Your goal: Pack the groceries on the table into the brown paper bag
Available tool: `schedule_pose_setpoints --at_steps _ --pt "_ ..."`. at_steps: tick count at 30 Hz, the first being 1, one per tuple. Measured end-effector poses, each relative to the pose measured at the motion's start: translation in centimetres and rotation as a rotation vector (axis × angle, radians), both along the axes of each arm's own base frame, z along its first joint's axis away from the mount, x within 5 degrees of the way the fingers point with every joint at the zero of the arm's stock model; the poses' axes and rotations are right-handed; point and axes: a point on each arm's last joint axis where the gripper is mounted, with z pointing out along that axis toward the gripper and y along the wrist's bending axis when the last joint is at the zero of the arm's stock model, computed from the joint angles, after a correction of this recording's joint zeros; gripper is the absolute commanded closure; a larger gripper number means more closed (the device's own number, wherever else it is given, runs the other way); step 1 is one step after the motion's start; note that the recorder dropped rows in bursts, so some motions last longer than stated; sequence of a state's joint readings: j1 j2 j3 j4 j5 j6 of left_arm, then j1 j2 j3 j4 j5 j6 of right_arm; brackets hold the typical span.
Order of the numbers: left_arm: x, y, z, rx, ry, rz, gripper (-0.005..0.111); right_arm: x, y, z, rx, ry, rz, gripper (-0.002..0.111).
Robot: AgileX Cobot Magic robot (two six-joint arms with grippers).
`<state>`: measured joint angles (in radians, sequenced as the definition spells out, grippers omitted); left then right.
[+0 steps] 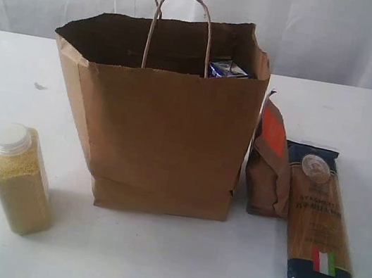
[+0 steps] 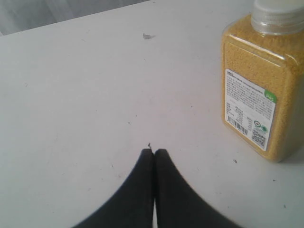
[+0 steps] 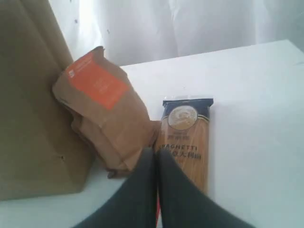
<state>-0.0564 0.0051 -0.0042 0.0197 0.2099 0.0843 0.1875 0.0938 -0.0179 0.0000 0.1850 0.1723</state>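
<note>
**Bag upright mid-tabletop, three groceries outside it, both pincers pressed together**

The brown paper bag (image 1: 165, 135) stands upright and open near the middle of the white tabletop (image 1: 151, 262). Its twisted cord handles (image 1: 179, 31) rise above the rim. Inside, at the right of the opening, the top of the small blue-white carton (image 1: 228, 68) shows just below the rim; the rest of the bag's inside is in shadow.

In the exterior view, the yellow-grain bottle (image 1: 20, 179) with its white cap stands upright at the front left, well apart from the bag. To the right of the bag, the brown pouch with the orange label (image 1: 269, 160) stands on end and leans against the bag's side wall, its folded top tilted towards the bag. The spaghetti pack (image 1: 322, 219) lies flat right beside the pouch, on the side away from the bag, its long side running front to back and its left edge against the pouch's base.

The left pincer (image 2: 154, 152) has its two dark fingers pressed together, tips meeting with nothing between them, low over bare tabletop with the bottle near and off to one side. A small grey mark (image 2: 148, 36) sits on the tabletop beyond it.

The right pincer (image 3: 155, 151) is likewise pressed together and holds nothing. Its tips point at the seam where the pouch meets the spaghetti pack; I cannot tell whether they touch either one.
</note>
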Motion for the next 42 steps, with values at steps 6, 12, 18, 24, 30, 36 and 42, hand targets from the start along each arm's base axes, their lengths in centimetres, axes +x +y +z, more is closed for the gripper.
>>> schedule_pose_setpoints --at_steps 6,12,18,24,30,36,42 --pt "0.0 0.0 0.0 0.0 0.0 0.0 0.107 -0.58 -0.42 -0.12 0.008 -0.052 -0.053 0.108" --pt "0.0 0.0 0.0 0.0 0.0 0.0 0.107 -0.58 -0.42 -0.12 0.008 -0.052 -0.053 0.108" --pt "0.0 0.0 0.0 0.0 0.0 0.0 0.107 -0.59 -0.42 -0.22 -0.062 -0.052 -0.043 0.108" --pt "0.0 0.0 0.0 0.0 0.0 0.0 0.107 -0.65 -0.43 -0.54 -0.128 -0.027 -0.031 0.108" --pt "0.0 0.0 0.0 0.0 0.0 0.0 0.107 -0.66 -0.43 -0.6 -0.136 -0.022 -0.029 0.108" --pt "0.0 0.0 0.0 0.0 0.0 0.0 0.107 -0.66 -0.43 -0.6 -0.136 -0.022 -0.029 0.108" --pt "0.0 0.0 0.0 0.0 0.0 0.0 0.107 -0.66 -0.43 -0.6 -0.136 -0.022 -0.029 0.108"
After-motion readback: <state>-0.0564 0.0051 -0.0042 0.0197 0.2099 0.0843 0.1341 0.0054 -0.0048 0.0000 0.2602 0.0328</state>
